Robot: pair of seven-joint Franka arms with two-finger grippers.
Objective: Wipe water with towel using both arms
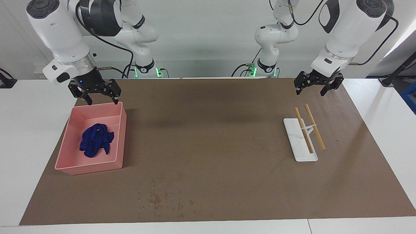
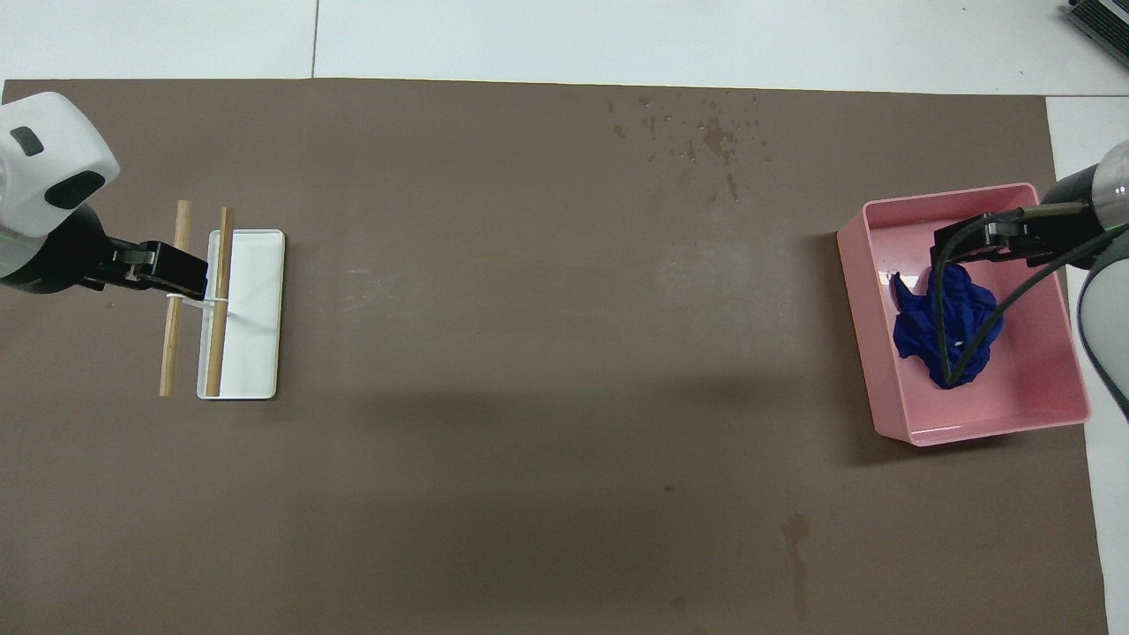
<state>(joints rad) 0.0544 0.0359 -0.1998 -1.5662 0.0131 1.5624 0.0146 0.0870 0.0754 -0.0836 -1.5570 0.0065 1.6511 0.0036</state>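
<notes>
The blue towel (image 1: 96, 139) (image 2: 917, 331) lies crumpled in the pink tray (image 1: 89, 167) (image 2: 979, 423), toward the right arm's end of the brown mat. My right gripper (image 1: 101, 101) (image 2: 948, 242) hangs open over the tray, above the towel and not touching it. The water (image 1: 156, 196) (image 2: 714, 137) is a patch of dark speckles on the mat, farther from the robots than the tray. My left gripper (image 1: 310, 93) (image 2: 190, 278) hangs open and empty at the left arm's end, above the mat.
A white rack base (image 1: 300, 146) (image 2: 251, 353) carrying two wooden rods (image 1: 314, 126) (image 2: 169, 353) stands under the left gripper's end of the mat. A faint old stain (image 2: 794, 529) marks the mat nearer to the robots.
</notes>
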